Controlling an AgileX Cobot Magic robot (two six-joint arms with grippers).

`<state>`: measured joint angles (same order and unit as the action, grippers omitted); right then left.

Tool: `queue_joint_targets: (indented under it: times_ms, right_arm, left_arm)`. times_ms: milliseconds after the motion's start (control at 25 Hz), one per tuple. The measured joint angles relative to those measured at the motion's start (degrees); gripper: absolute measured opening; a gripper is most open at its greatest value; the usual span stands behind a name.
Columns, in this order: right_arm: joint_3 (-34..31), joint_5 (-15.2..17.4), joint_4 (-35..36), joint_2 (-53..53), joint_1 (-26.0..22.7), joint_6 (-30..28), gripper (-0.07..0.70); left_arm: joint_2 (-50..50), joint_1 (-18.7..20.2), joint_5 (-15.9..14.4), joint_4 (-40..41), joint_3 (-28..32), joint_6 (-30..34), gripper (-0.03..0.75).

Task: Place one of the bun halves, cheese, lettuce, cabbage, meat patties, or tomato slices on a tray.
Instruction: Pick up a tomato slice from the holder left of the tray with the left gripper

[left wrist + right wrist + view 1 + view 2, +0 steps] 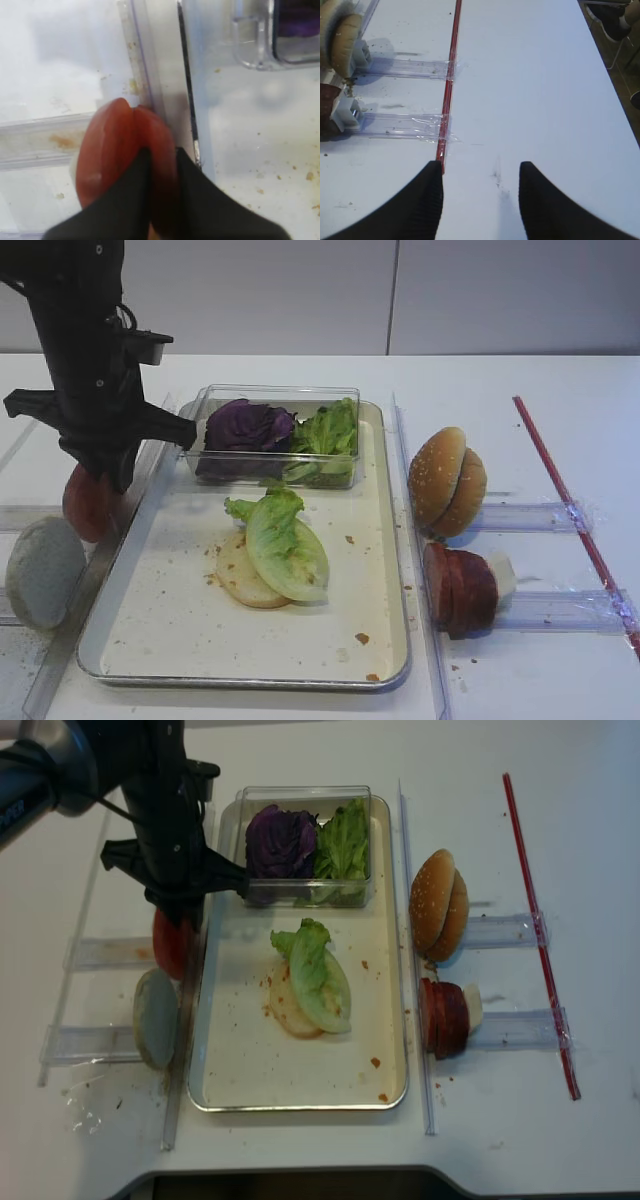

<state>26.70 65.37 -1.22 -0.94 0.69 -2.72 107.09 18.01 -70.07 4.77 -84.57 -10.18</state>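
Looked over all four views and honestly there's nothing readable anywhere. No labels, brand names, numbers or signs on the tray [385, 540], the clear plastic box [275, 392] or the holders. A faint pale mark sits on the arm at the left edge of the realsense view, too blurry to read.
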Motion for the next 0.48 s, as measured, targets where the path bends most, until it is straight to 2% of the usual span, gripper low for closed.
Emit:
queue_joint_targets:
  times_ms: [80, 480]
  right_arm:
    - [0.0, 0.0, 0.0, 0.0, 0.0, 0.0, 0.374]
    - [0.0, 0.0, 0.0, 0.0, 0.0, 0.0, 0.374]
  left_arm:
    - [0.1, 0.0, -0.2, 0.1, -0.6, 0.0, 0.058]
    - [0.1, 0.0, -0.2, 0.0, -2.9, 0.0, 0.055]
